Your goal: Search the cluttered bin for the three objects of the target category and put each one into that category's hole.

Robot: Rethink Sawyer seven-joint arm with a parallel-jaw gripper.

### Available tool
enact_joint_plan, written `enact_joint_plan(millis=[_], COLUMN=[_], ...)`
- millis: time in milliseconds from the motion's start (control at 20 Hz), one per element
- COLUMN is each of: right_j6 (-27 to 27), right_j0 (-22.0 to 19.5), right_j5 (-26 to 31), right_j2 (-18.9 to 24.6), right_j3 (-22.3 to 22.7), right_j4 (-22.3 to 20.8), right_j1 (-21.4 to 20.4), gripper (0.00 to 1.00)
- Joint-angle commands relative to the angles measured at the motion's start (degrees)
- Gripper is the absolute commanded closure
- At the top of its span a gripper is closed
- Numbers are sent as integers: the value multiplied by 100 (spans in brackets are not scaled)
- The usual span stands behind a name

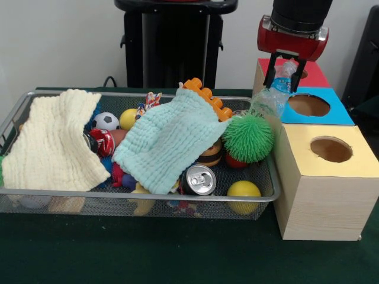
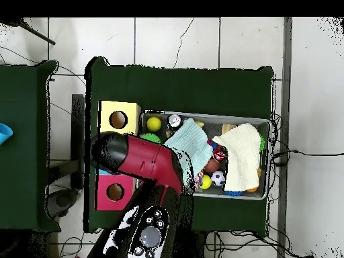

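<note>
My gripper [image 1: 285, 70] hangs at the right, over the gap between the bin and the coloured boxes. It is shut on a clear plastic bottle [image 1: 273, 94] with a blue label, which dangles tilted beside the blue box [image 1: 336, 116] and left of its round hole [image 1: 308, 105]. A red box [image 1: 314, 76] stands behind the blue one and a yellow box [image 1: 349, 155] with its own hole [image 1: 330, 149] in front. A silver can [image 1: 198, 178] lies in the wire bin [image 1: 136, 200]. In the overhead view the red arm [image 2: 144, 161] hides the gripper and the blue box.
The bin holds a cream cloth [image 1: 56, 142], a pale blue cloth [image 1: 172, 139], a green spiky ball [image 1: 247, 138], yellow balls [image 1: 243, 190], a small football [image 1: 106, 120] and an orange toy [image 1: 208, 97]. From above, the yellow box [image 2: 119, 119] and red box [image 2: 114, 191] flank the arm.
</note>
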Motion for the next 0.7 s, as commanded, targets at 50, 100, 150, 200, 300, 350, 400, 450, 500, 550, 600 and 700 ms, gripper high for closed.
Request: enact_joint_plan(millis=[50,100,150,200,300,350,400,450,500,550,600,700], right_j6=[1739,1753,1767,1781,1815,1830,1851,1863,1870,1871,1876,1900], right_j0=[89,112,134,157,189,198,197,201,201,203,210,231], right_j5=[79,120,161,202,176,165,157,141,121,118,109,78], right_j2=[326,299,271,244,237,237,246,248,255,254,249,225], right_j3=[-68,-99,-129,-160,-137,-135,-181,-188,-201,-206,-205,-203], right_j4=[179,166,153,139,152,152,156,157,160,154,148,133], right_j1=[222,230,239,248,246,256,304,322,344,355,365,383], gripper=[100,100,100,100,100,100,100,100,100,100,100,100])
